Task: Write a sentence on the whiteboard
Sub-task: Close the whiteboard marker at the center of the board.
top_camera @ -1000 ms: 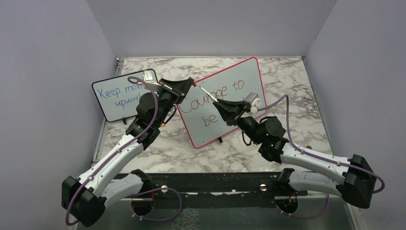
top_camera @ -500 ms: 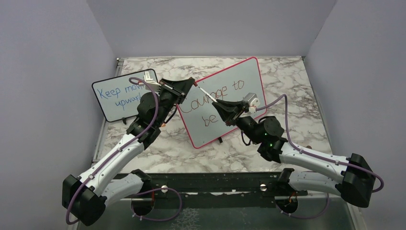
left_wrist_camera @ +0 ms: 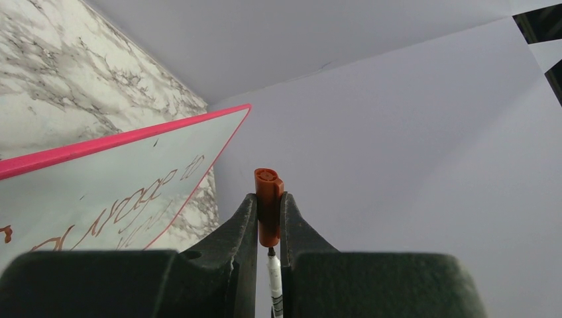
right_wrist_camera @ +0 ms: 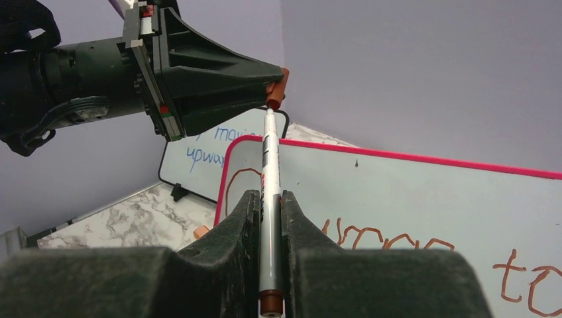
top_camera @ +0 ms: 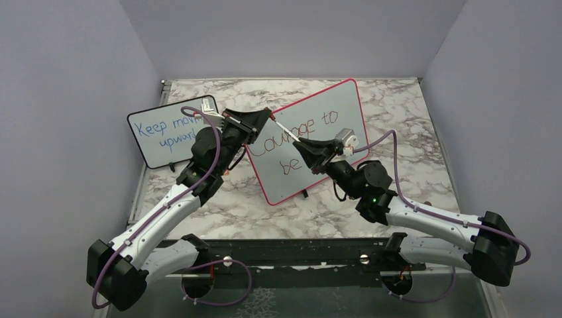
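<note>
Where the right gripper (top_camera: 296,142) hovers, the whiteboard (top_camera: 341,103) stands just beyond.

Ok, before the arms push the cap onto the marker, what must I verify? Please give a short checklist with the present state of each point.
1. The left gripper is shut on the red-brown plastic marker cap: ok.
2. The right gripper is shut on the slim white marker: ok.
3. Marker tip in line with the cap's opening: ok, they meet in the right wrist view.
4. Tip already inside the cap: cannot tell.
5. The dark red-brown handwritten sentence is finished on the large red-pink-framed whiteboard: cannot tell; "Courage to be" shows, the right gripper hides what follows.
</note>
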### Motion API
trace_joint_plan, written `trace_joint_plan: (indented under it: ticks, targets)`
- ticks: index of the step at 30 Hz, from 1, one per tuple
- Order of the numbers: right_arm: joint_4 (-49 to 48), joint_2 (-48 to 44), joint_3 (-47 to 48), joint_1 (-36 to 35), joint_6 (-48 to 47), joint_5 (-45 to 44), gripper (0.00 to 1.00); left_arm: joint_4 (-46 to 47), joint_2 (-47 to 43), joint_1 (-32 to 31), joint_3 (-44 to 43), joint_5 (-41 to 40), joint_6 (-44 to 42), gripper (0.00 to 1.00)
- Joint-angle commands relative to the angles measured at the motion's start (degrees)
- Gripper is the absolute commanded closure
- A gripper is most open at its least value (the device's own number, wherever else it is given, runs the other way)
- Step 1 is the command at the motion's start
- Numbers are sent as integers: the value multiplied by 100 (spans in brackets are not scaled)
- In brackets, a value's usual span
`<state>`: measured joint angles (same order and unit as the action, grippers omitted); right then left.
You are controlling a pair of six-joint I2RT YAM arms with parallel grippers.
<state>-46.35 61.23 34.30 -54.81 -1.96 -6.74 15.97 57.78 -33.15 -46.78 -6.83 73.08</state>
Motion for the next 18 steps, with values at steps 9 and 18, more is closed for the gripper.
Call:
trace_joint_plan:
  ticks: [9, 18]
  targets:
    - [-294, 25, 74, -48, 95, -300, 99, 271, 44, -69, -42, 223, 102, 100]
    - [-339, -8, 41, -48, 144, -451, 99, 335, 65, -69, -27, 271, 110, 100]
